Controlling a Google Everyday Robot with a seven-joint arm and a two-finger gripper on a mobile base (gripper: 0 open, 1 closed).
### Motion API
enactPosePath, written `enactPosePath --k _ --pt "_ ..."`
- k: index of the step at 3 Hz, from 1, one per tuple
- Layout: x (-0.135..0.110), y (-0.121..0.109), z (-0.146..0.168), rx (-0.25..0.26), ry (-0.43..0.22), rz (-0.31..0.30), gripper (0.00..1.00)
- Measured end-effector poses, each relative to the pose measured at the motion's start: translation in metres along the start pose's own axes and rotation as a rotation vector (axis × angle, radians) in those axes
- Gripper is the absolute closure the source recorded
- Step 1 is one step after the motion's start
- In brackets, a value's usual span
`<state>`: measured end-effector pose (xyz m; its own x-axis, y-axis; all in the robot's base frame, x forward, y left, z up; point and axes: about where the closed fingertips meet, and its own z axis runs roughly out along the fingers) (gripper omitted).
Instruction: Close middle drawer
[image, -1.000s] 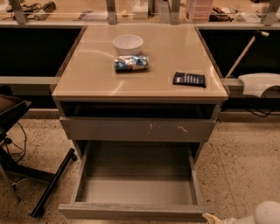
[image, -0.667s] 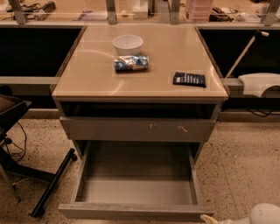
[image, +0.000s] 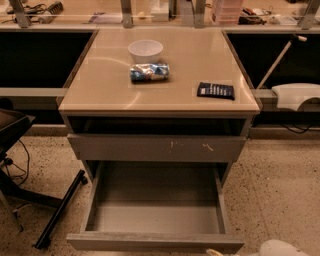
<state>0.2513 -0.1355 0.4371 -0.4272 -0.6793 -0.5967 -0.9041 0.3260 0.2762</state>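
Note:
The middle drawer (image: 155, 243) is pulled far out of the grey cabinet, and its deep grey box interior is empty. Its plain front panel runs along the bottom of the view. Above it sits the taller drawer front with white scratch marks (image: 157, 148), pushed in. My gripper (image: 216, 252) shows only as a small pale tip at the bottom edge, just in front of the right part of the drawer's front panel. A white rounded part of my arm (image: 281, 248) is to its right.
On the beige cabinet top (image: 100, 85) stand a white bowl (image: 145, 50), a crumpled snack bag (image: 149, 72) and a dark packet (image: 215, 90). A black chair base (image: 55, 215) lies on the floor at left. A white object (image: 296, 95) rests on the right ledge.
The white arm part and the gripper tip have shifted left and lower along the bottom edge. The drawer has not moved.

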Motion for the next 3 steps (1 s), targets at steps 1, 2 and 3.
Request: enactPosePath --k 1,2,3 --pt "0.003 -0.012 0.043 -0.062 -0.055 0.025 0.00" --pt "-0.015 -0.025 0.064 -0.052 -0.080 0.017 0.00" --pt "-0.042 -0.037 0.059 0.026 -0.094 -0.010 0.00"
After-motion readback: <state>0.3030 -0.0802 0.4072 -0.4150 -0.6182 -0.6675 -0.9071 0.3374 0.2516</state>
